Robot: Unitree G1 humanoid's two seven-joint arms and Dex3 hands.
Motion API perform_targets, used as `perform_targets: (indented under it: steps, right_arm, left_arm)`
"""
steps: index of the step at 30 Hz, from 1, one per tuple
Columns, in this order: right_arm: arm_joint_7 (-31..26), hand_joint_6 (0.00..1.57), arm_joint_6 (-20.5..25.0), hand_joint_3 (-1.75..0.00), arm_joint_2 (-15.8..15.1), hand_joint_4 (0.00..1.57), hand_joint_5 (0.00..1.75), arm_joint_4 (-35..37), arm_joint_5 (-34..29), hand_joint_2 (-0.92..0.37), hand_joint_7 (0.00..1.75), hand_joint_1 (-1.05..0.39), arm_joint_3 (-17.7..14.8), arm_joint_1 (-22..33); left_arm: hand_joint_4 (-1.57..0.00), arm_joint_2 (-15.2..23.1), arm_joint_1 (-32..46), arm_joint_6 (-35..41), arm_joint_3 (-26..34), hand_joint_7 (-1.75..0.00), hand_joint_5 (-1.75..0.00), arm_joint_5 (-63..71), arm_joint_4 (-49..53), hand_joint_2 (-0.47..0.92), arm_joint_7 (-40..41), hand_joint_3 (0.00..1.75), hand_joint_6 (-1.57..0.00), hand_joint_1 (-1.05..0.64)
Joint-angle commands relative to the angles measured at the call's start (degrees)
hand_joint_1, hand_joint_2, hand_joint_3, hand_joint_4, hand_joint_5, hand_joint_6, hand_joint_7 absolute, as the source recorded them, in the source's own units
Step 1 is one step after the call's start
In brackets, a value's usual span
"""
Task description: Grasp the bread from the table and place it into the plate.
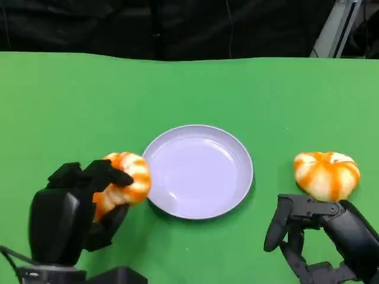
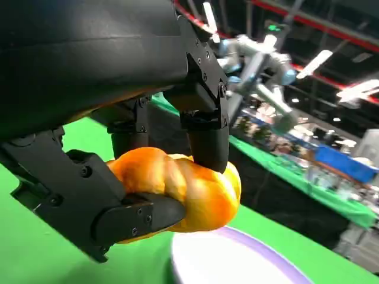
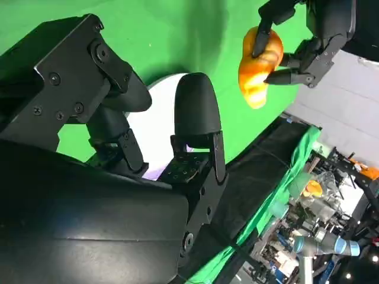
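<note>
My left hand (image 1: 83,204) holds bread (image 1: 125,180) just left of plate (image 1: 198,207), fingers (image 2: 207,133) wrapped over top, thumb under. Loaf looks lifted off green tabletop (image 1: 59,106), close beside plate rim. Second bread (image 1: 327,174) sits well right of plate, untouched. My right hand (image 1: 320,234) rests near it, fingers nearly closed, holding nothing. Judgement: bread light, soft, crushable, glazed crust perhaps slick; best gripped gently across its rounded middle.

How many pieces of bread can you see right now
2. One bread is held in the left hand, just left of the plate. The other bread lies on the green table, right of the plate, by the right hand.
</note>
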Motion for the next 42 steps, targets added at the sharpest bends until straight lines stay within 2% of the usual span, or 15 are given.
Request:
perform_targets:
  steps: [1, 6, 9, 15, 18, 19, 21, 22, 23, 24, 26, 29, 33, 39, 42]
  right_arm:
    - [0.27, 0.79, -0.66, -1.37, -0.84, 0.86, 1.68, 0.46, 0.4, -0.34, 1.33, 0.12, -0.1, 0.08]
    - [0.37, 0.79, -0.49, -1.37, -0.72, 0.87, 1.69, 0.47, 0.6, -0.34, 1.33, 0.11, -0.08, 0.18]
    - [0.15, 0.79, -0.79, -1.38, -0.61, 0.86, 1.7, 0.46, 0.24, -0.33, 1.33, 0.12, 0.1, 0.4]
    - [-0.12, 0.79, -1.26, -1.39, -0.56, 0.86, 1.67, 0.44, -0.09, -0.32, 1.32, 0.13, 0.33, 0.57]
    - [-0.23, 0.79, -1.3, -1.4, -0.42, 0.87, 1.66, 0.3, -0.07, -0.32, 1.31, 0.14, 0.53, 0.76]
    - [-0.25, 0.79, -1.19, -1.4, -0.4, 0.87, 1.66, 0.16, -0.14, -0.32, 1.31, 0.13, 0.61, 0.85]
    - [-0.25, 0.79, -0.78, -1.4, -0.38, 0.87, 1.66, -0.21, -0.21, -0.32, 1.31, 0.13, 0.73, 1.01]
    - [-0.22, 0.79, -0.44, -1.4, -0.37, 0.87, 1.66, -0.46, -0.22, -0.32, 1.31, 0.12, 0.78, 1.08]
    - [-0.24, 0.79, -0.29, -1.39, -0.39, 0.87, 1.66, -0.6, -0.34, -0.32, 1.31, 0.11, 0.81, 1.11]
    - [-0.23, 0.79, -0.11, -1.39, -0.42, 0.87, 1.66, -0.77, -0.46, -0.32, 1.31, 0.11, 0.85, 1.13]
    - [-0.17, 0.79, -0.11, -1.38, -0.46, 0.86, 1.66, -0.77, -0.44, -0.32, 1.31, 0.11, 0.9, 1.13]
    - [0.21, 0.8, 0.12, -1.38, -0.52, 0.85, 1.67, -0.56, 0.12, -0.32, 1.32, 0.1, 0.96, 1.05]
    - [0.02, 0.8, -0.8, -1.37, -0.73, 0.85, 1.66, 0.04, -0.17, -0.32, 1.33, 0.11, 0.8, 0.63]
    - [0.14, 0.8, -0.58, -1.37, -0.77, 0.86, 1.64, -0.19, -0.17, -0.32, 1.32, 0.1, 0.79, 0.89]
    - [0.2, 0.8, 0.06, -1.38, -0.66, 0.86, 1.64, -0.69, -0.15, -0.33, 1.32, 0.11, 0.93, 1.1]
  left_arm:
    - [-0.86, -0.73, -3.67, 0.25, -1.67, -1.45, -1.75, -0.25, -1.95, 0.29, -2.27, 1.44, -0.82, -0.17]
    - [-0.88, -0.88, -9.17, -0.54, -4.06, -1.44, -1.75, -0.58, 1.9, 0.26, -4.72, 1.55, -0.84, -0.18]
    - [-0.89, -1.53, -13.8, -0.22, -5.99, -1.48, -1.75, -0.9, 5.72, 0.29, -7.43, 1.5, -0.84, -0.17]
    - [-0.9, -2.97, -19.81, 1.07, -8.66, -1.48, -1.75, -0.69, 11.33, 0.25, -10.16, 1.45, -0.82, -0.14]
    - [-0.85, -3.71, -22.28, 2.72, -9.81, -1.45, -1.74, -1.22, 13.72, 0.31, -13.01, 1.36, -0.79, -0.12]
    - [-0.83, -4.02, -22.68, 3.73, -9.98, -1.21, -1.5, -1.76, 13.93, 0.41, -14.61, 1.19, -0.78, -0.13]
    - [-0.79, -4.06, -23.05, 6.3, -10.61, -0.85, -1.21, -2.52, 13.47, 0.58, -19.15, 0.85, -0.76, -0.16]
    - [-0.56, -3.76, -23.02, 7.44, -11.01, -0.55, -0.96, -2.66, 13.0, 0.69, -21.49, 0.57, -0.55, -0.18]
    - [-0.41, -3.27, -22.82, 9.74, -11.53, -0.37, -0.81, -2.48, 11.71, 0.77, -25.14, 0.39, -0.43, -0.22]
    - [-0.27, -2.59, -22.62, 11.7, -12.11, -0.24, -0.71, -2.0, 10.47, 0.84, -28.38, 0.24, -0.33, -0.28]
    - [-0.06, -1.51, -22.2, 14.14, -12.91, -0.09, -0.51, -1.39, 8.68, 0.9, -32.53, 0.12, -0.19, -0.42]
    - [-0.01, -0.72, -21.4, 15.46, -13.45, -0.03, -0.25, -1.3, 7.3, 0.92, -34.53, 0.12, -0.13, -0.59]
    - [0.0, 0.11, -20.82, 18.14, -13.75, -0.02, -0.05, -1.87, 4.14, 0.92, -39.19, 0.21, -0.05, -0.7]
    - [0.0, 1.75, -18.35, 19.57, -12.17, 0.0, 0.0, -4.43, -1.1, 0.92, -43.13, 0.31, -0.01, -0.79]
    - [-0.08, 3.22, -15.14, 17.73, -9.28, -0.04, -0.04, -7.88, -5.04, 0.92, -42.53, 0.29, -0.09, -0.74]
